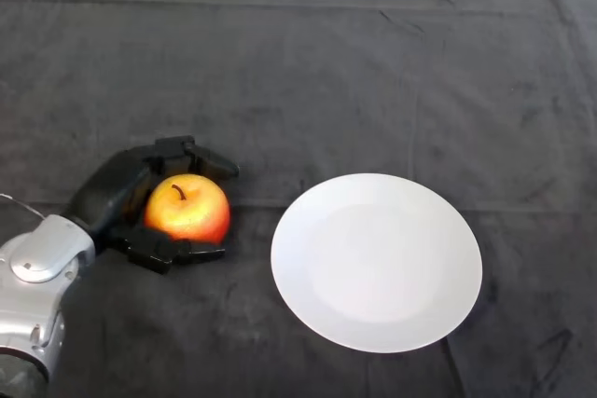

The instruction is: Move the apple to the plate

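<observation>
At the lower left of the surface (308,62), the silver-grey arm (37,277) is reaching in, and its black hand (112,195) is curling round the apple (187,208), fingers above it and thumb below. The apple is sitting stem up on the dark cloth, red and yellow. Just to its right, apart from it, the white plate (376,261) is lying flat with nothing on it.

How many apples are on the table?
1. The red-and-yellow apple sits on the dark cloth, left of the round white plate, cupped by the black left hand.
</observation>
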Tool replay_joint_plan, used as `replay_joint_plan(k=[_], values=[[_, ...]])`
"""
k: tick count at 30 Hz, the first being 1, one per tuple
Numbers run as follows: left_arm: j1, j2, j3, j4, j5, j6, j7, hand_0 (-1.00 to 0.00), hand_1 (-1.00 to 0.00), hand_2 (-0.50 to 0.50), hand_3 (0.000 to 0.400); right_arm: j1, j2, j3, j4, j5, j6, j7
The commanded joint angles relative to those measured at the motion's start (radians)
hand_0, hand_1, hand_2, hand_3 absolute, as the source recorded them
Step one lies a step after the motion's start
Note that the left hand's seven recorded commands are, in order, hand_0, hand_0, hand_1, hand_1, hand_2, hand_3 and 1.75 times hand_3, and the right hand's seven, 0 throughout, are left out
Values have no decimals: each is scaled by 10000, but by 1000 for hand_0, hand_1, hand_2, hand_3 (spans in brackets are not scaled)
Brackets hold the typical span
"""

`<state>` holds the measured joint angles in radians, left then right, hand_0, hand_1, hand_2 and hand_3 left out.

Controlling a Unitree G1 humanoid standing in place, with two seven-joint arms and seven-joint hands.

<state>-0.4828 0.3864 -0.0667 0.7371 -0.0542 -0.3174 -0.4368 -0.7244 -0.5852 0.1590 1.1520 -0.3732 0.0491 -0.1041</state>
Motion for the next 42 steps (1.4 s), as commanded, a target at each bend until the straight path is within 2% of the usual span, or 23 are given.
replay_joint_plan(k=[1,10,28,36,42], values=[[389,53,-161,-581,180,213,113,-1000,-882,-59,400,153,-222,-118,-218,102,128,69],[419,10,-303,-1728,331,382,469,-1000,-984,-8,400,176,-223,-124,-262,105,147,75],[776,-596,-1335,-3973,973,-1,1936,-1000,-988,-6,400,238,-226,-144,-382,115,197,92],[793,-765,-2070,-4199,1048,-284,2376,-1000,-988,-6,400,260,-227,-152,-428,119,218,100],[678,-910,-2748,-4252,1037,-272,2693,-1000,-992,-4,400,271,-228,-157,-451,119,230,105]])
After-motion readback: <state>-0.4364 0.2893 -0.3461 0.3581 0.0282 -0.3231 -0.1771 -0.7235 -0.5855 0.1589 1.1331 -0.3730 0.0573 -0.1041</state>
